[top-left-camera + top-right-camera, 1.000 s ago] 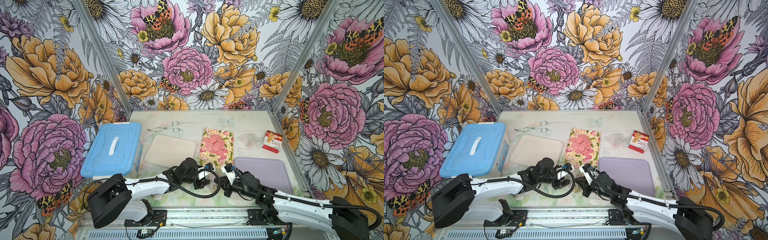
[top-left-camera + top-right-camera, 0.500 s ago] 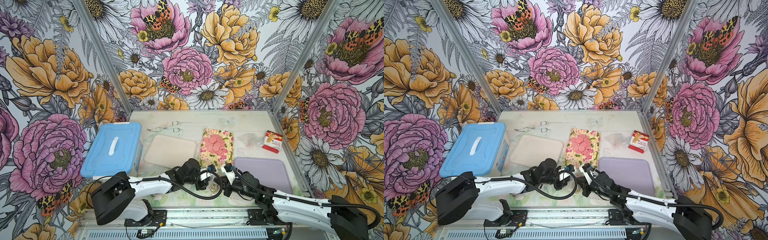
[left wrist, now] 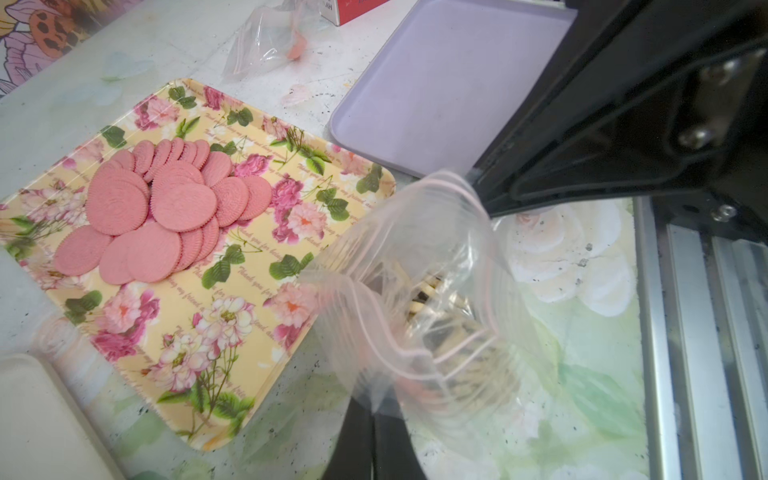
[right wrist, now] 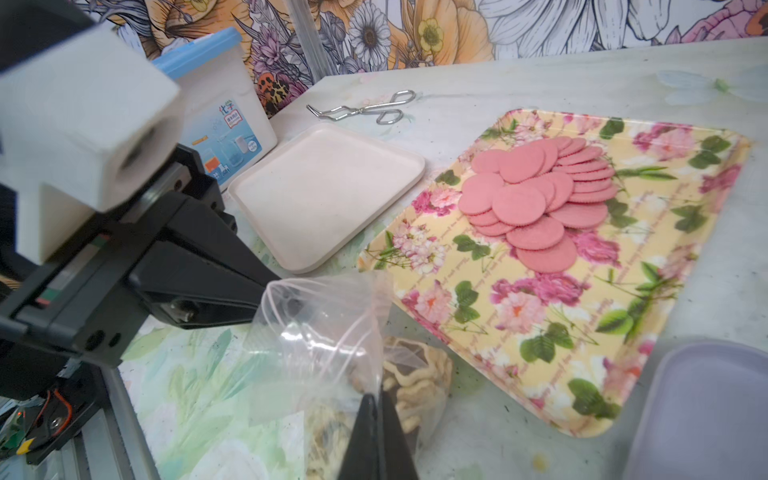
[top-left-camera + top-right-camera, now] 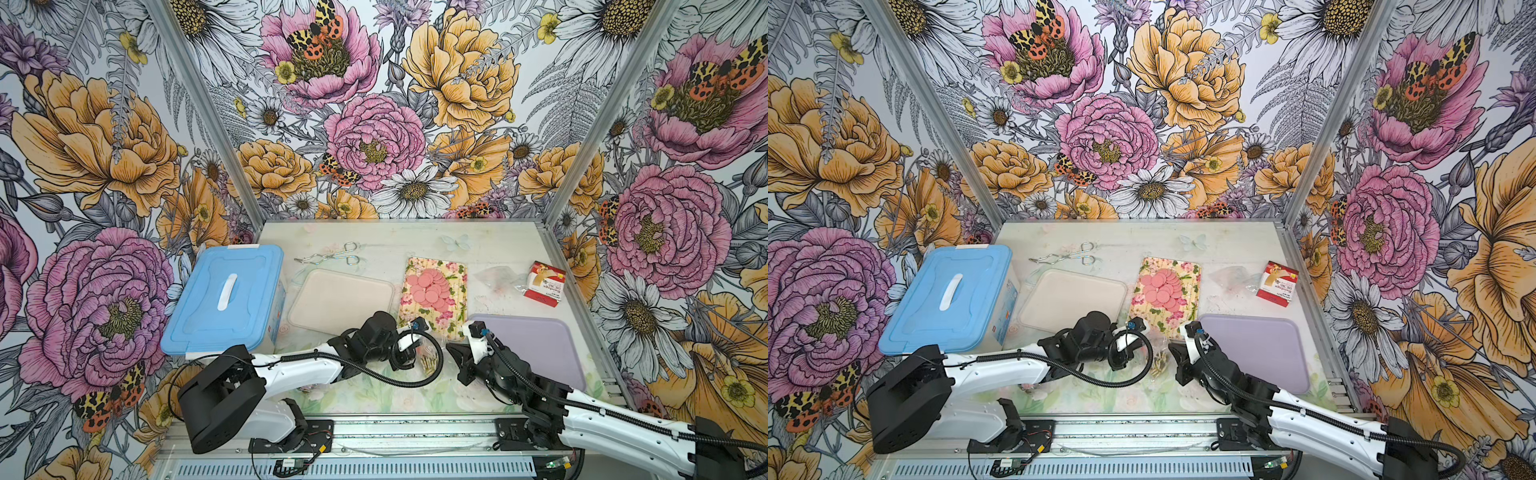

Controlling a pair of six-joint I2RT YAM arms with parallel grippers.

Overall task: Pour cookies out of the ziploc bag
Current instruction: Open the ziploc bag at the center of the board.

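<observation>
Ziploc bag [image 3: 415, 291] held upright just off the floral tray's [image 3: 232, 332] near edge.
Beige and brown cookies [image 4: 415, 382] are kept inside below the gaping rim. The plastic is pinched by the clenched left gripper [image 3: 374, 419] and right gripper [image 4: 374, 409]. Bare tray floor is seen before the pink discs [image 3: 166, 199].

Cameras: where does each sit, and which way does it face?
Top views: high over the front rail, looking down at the table; both arms show.
Left wrist: on left arm, facing ziploc bag and floral tray; left gripper, right gripper show.
Right wrist: on right arm, facing them too; both grippers show.
All share the pink cookies.
</observation>
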